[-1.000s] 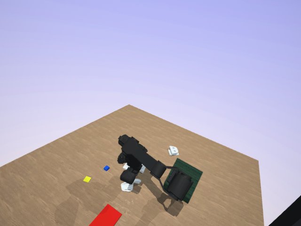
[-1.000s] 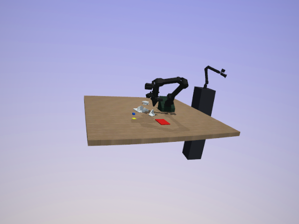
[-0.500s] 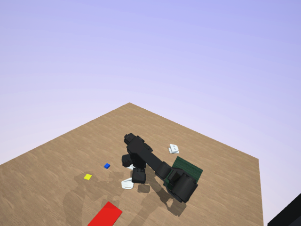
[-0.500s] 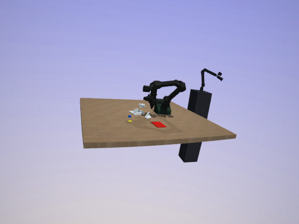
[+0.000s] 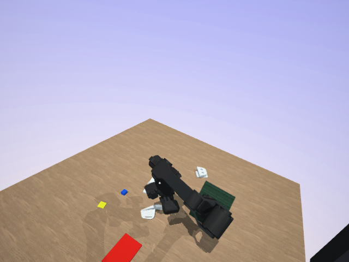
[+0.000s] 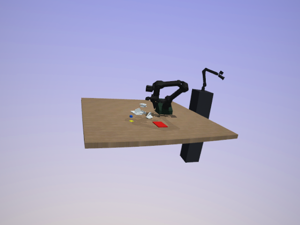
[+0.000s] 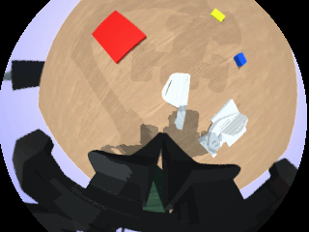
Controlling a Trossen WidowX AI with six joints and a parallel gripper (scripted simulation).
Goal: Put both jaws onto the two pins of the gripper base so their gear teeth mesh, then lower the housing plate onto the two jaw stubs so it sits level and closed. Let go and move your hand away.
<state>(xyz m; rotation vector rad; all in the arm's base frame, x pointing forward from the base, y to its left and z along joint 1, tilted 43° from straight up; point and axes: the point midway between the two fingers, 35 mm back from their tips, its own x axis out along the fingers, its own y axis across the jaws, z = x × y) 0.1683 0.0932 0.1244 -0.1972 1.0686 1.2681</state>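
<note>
Hovering over the wooden table (image 5: 112,158) (image 6: 108,131) (image 7: 68,87), the black gripper (image 6: 154,108) (image 7: 162,135) had its fingertips pressed together, with nothing between them; the loose white jaw (image 5: 148,213) (image 6: 149,116) (image 7: 179,91) lay on the wood ahead of them, apart from the white base assembly (image 5: 151,180) (image 6: 138,111) (image 7: 231,124); one jaw appeared to lie over that assembly, though its seating on a pin could not be told; the white two-holed piece (image 5: 202,171) (image 6: 143,104), apparently the housing plate, sat well apart, near the arm's dark green base (image 5: 221,192) (image 6: 167,110) (image 7: 154,199); the blue block (image 5: 124,191) (image 6: 131,116) (image 7: 239,60) lay between the base assembly and the yellow tile (image 5: 102,204) (image 6: 131,120) (image 7: 218,14); the red slab (image 5: 122,248) (image 6: 160,124) (image 7: 118,37) lay flat, apart from the white parts.
</note>
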